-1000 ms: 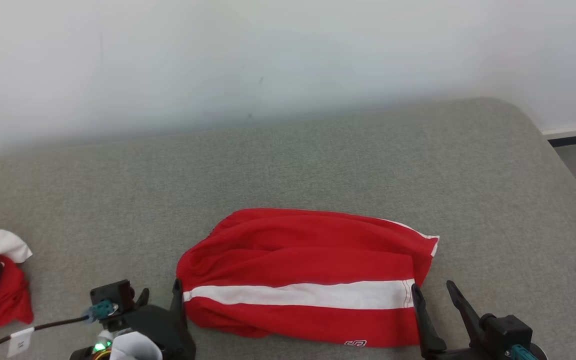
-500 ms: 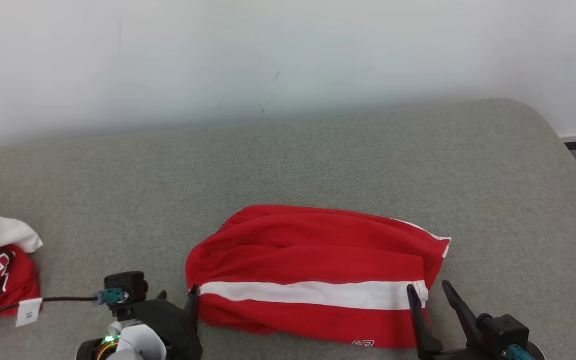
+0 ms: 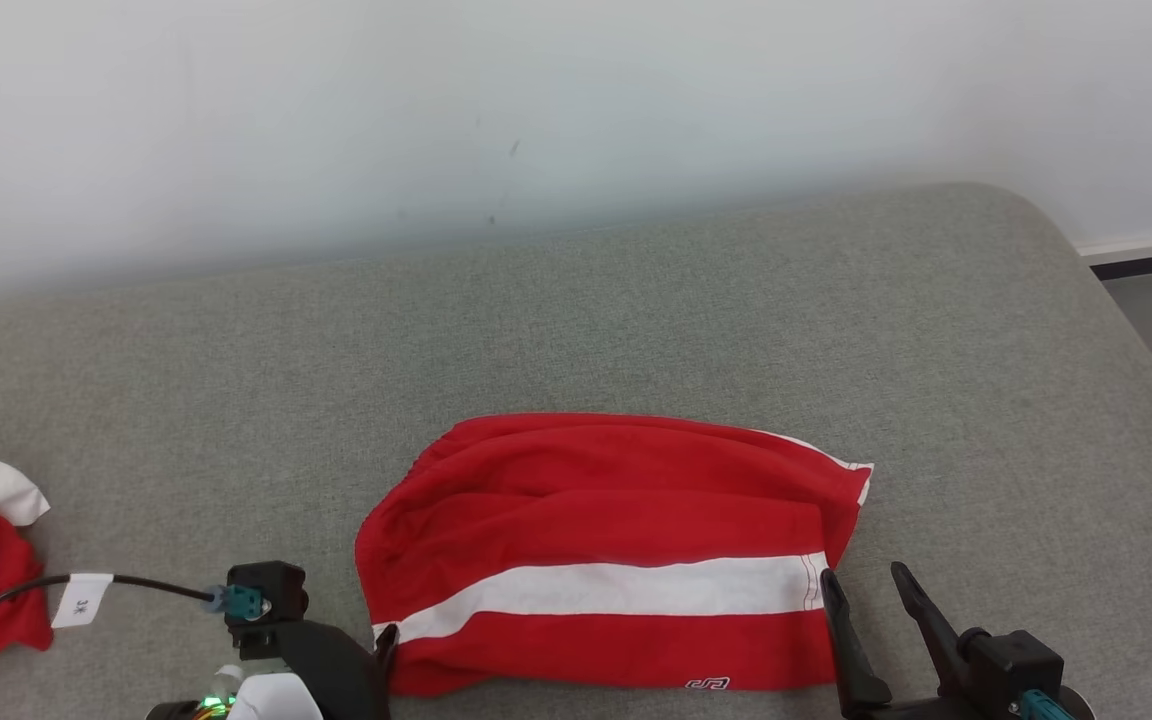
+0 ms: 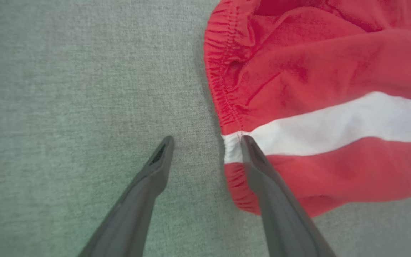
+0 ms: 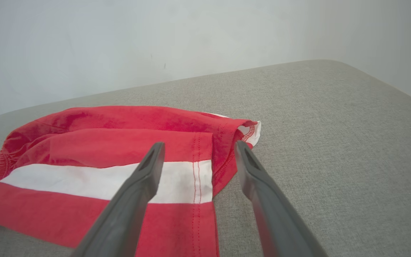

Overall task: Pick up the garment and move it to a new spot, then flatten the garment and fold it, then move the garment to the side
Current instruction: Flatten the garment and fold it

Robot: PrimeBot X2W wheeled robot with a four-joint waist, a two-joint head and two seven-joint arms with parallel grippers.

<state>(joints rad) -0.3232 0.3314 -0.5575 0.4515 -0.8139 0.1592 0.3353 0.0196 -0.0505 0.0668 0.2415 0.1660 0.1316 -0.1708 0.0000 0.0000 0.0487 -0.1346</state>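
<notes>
Shorts [image 3: 616, 540]: stripe [image 3: 626, 588] now slants toward near-left corner.
Left gripper [image 4: 206, 139]: jaws wide, empty, fingertip at waistband [image 4: 223, 89].
Right gripper [image 5: 199, 144]: jaws wide, empty, straddling hem [image 5: 203, 178].
Meaning: shorts still look rumpled; more straightening at the waistband probably next.

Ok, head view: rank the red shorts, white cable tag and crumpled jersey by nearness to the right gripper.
1. red shorts, just beside the right gripper, on its left.
2. white cable tag, lower left.
3. crumpled jersey, far left edge.
</notes>
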